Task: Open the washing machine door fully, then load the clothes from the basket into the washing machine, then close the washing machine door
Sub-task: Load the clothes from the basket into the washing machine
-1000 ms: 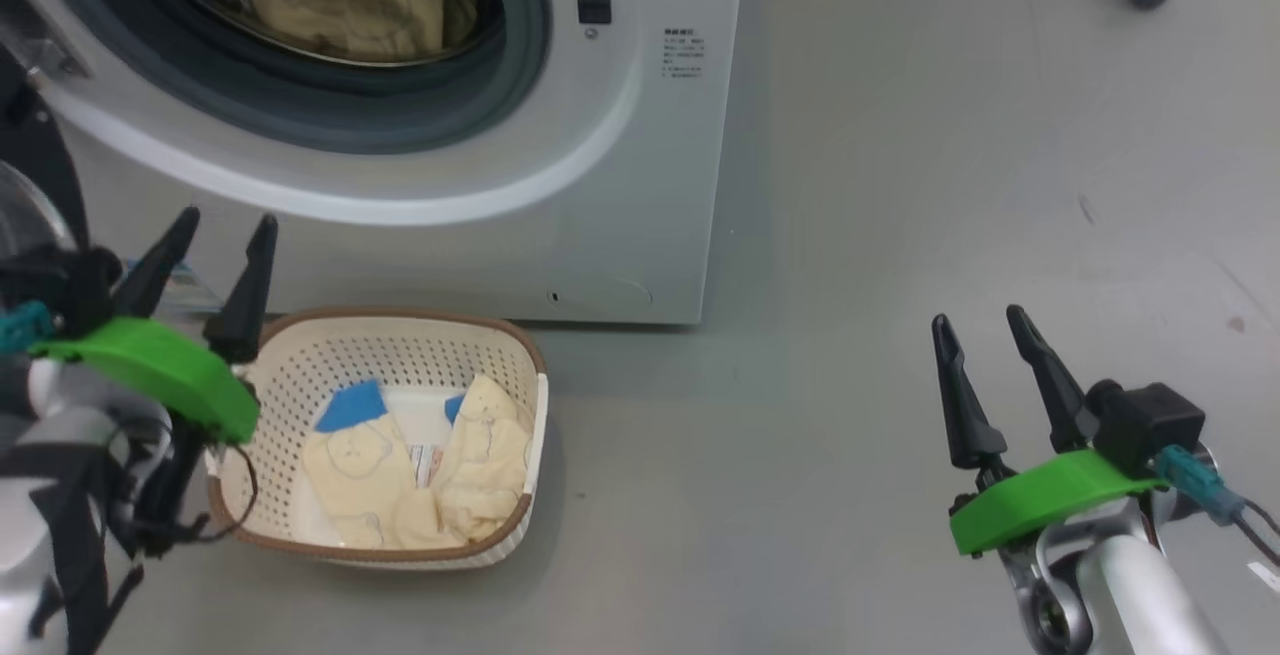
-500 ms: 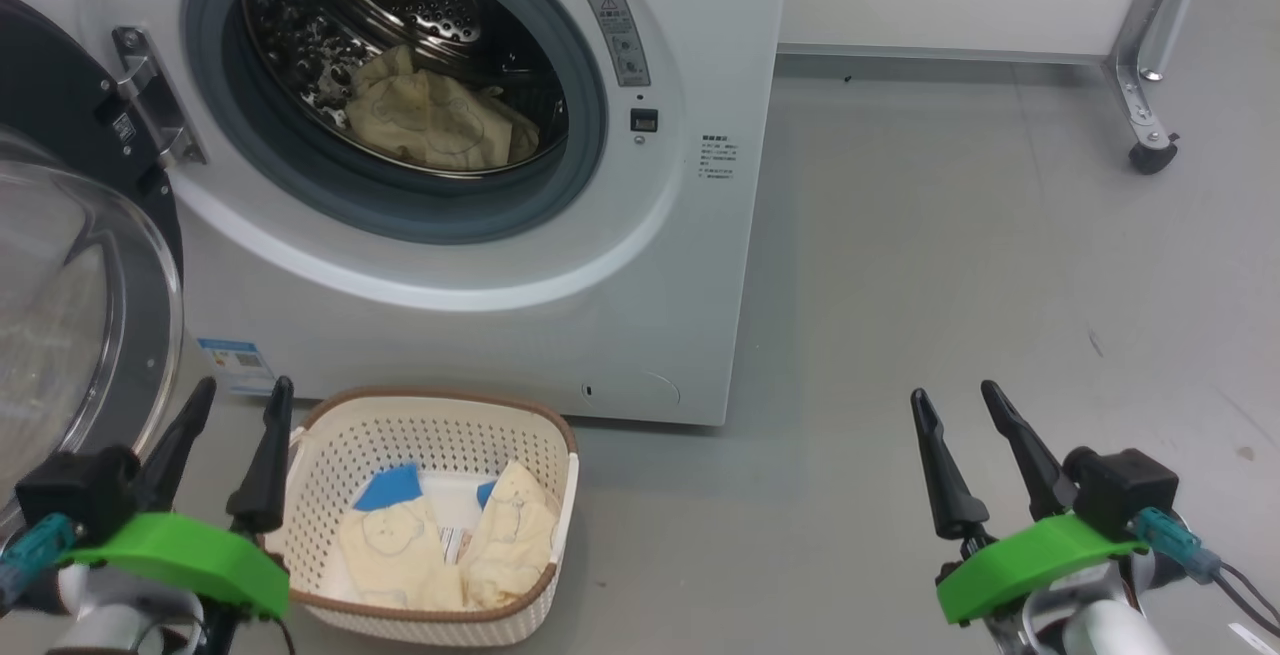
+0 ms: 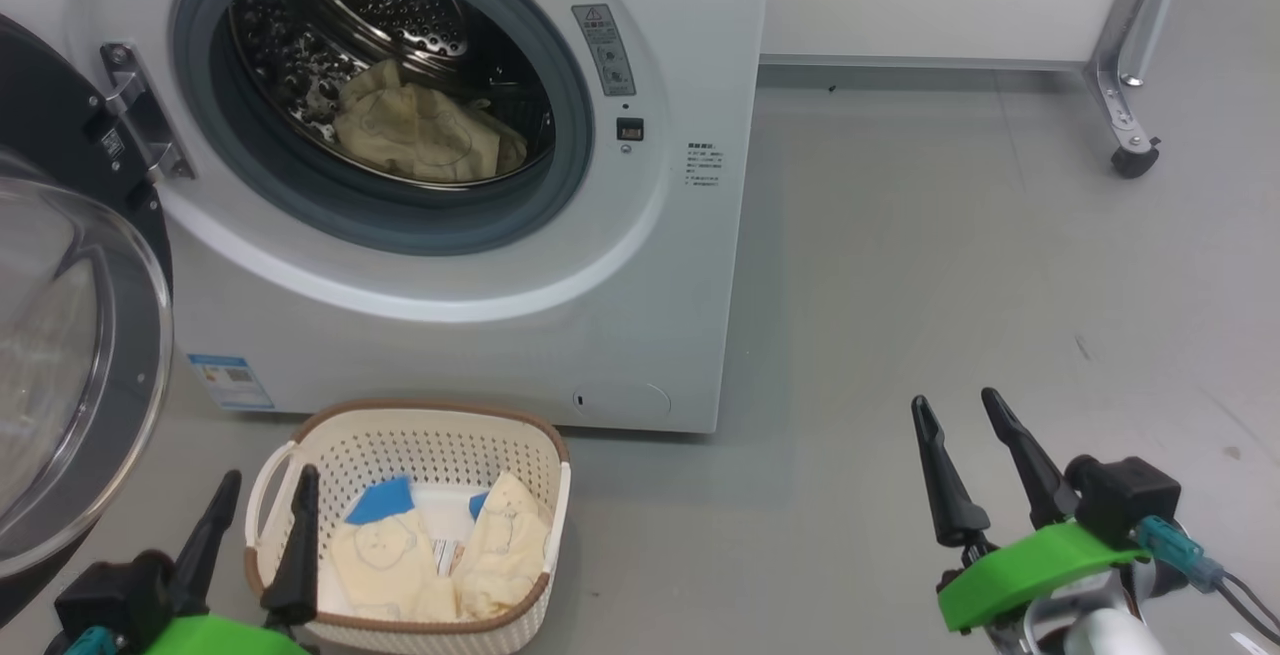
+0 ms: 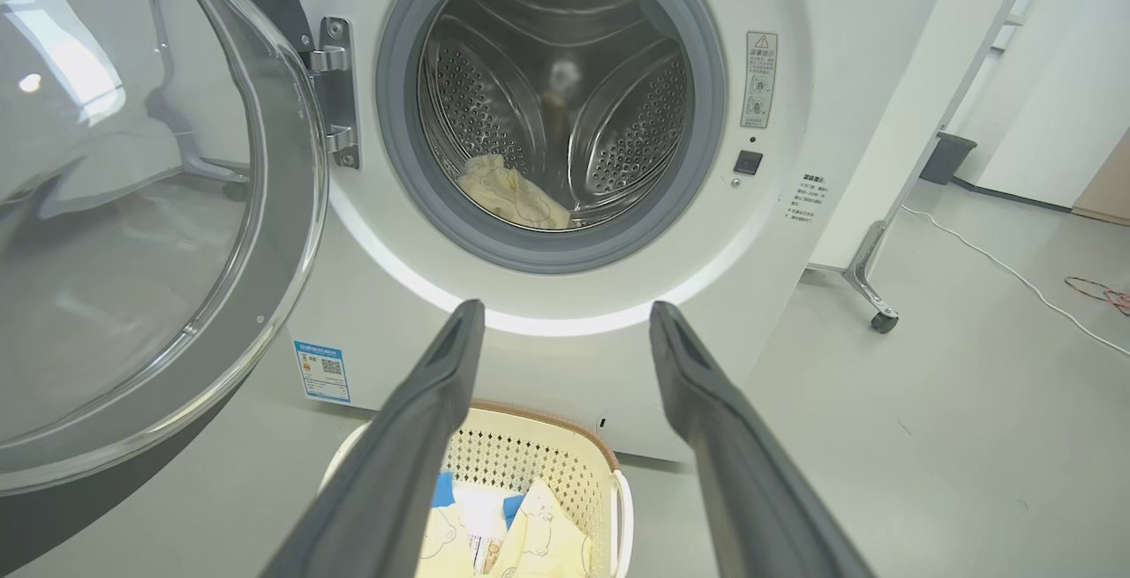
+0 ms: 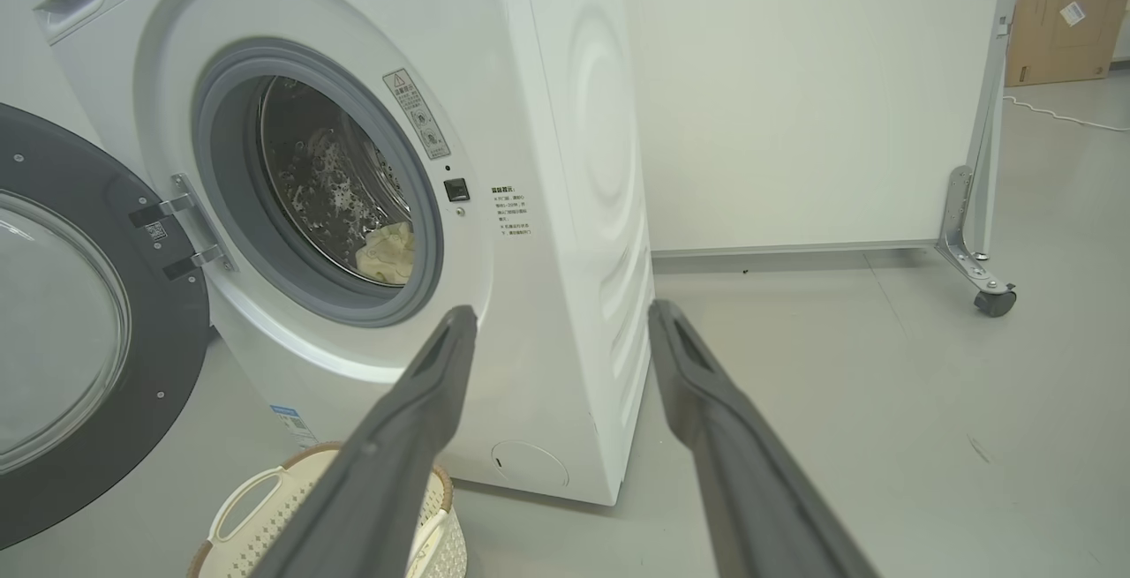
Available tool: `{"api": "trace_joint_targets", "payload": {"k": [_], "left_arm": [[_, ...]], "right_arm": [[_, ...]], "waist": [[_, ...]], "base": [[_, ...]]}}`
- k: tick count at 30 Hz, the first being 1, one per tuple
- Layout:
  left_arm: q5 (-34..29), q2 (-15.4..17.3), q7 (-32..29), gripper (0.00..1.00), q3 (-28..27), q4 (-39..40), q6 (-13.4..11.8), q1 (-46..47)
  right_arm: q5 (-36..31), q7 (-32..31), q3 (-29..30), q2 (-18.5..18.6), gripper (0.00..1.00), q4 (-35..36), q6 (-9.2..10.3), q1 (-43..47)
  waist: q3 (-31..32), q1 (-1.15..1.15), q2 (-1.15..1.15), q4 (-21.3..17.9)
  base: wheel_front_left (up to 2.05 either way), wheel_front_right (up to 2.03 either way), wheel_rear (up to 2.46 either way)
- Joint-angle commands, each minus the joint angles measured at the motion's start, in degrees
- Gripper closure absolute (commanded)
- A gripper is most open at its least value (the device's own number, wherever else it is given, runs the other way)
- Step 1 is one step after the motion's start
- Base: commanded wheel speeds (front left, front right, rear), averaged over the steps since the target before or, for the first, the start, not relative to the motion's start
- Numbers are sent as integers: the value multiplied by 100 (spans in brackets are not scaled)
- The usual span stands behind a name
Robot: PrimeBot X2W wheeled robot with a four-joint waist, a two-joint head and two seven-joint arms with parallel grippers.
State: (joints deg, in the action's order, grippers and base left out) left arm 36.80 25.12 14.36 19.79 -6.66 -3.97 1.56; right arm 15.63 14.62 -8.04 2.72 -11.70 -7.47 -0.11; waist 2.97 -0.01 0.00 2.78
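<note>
The washing machine door (image 3: 70, 335) is standing open left of the basket (image 3: 430, 447). Your left gripper (image 3: 271, 475) is hovering at its left rim, fingers spread, empty. Inside, the clothes (image 3: 385, 555) are lying, likely soft and light; pinch a fold. Your right gripper (image 3: 954, 397), well right, likewise.

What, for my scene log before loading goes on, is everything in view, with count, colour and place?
washing machine: 1, white, on the floor, drum open
washing machine door: 1, black rim with clear glass, swung open at the head view's left
clothes in drum: 1 piece, cream-yellow, low in the steel drum
clothes in basket: small bundle, cream-yellow with blue patches
basket: 1, cream with brown rim, on the floor before the machine
sticker: 1, blue, low on the machine's front
caster: 1, black, under a metal leg, far right
floor: grey
left claw: 1, dark fingers, open, beside the basket
right claw: 1, dark fingers, open, over bare floor
</note>
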Motion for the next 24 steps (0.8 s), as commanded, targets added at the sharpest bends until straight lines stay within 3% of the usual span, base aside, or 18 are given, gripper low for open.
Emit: {"api": "trace_joint_targets", "payload": {"k": [1,14,24], "left_arm": [[-95,43,63,0,-380,200,50,171],[-630,-503,63,0,-887,134,432,-235],[-854,-697,63,0,-1033,15,635,-241]], "right_arm": [[11,38,-123,16,0,201,-2,-151],[-26,38,-80,16,0,180,-2,-136],[2,38,-124,16,0,161,-2,-145]], "waist": [[8,1,0,-23],[-28,1,0,-62],[-38,1,0,-66]], "base": [[0,0,0],[0,0,0],[0,0,0]]}}
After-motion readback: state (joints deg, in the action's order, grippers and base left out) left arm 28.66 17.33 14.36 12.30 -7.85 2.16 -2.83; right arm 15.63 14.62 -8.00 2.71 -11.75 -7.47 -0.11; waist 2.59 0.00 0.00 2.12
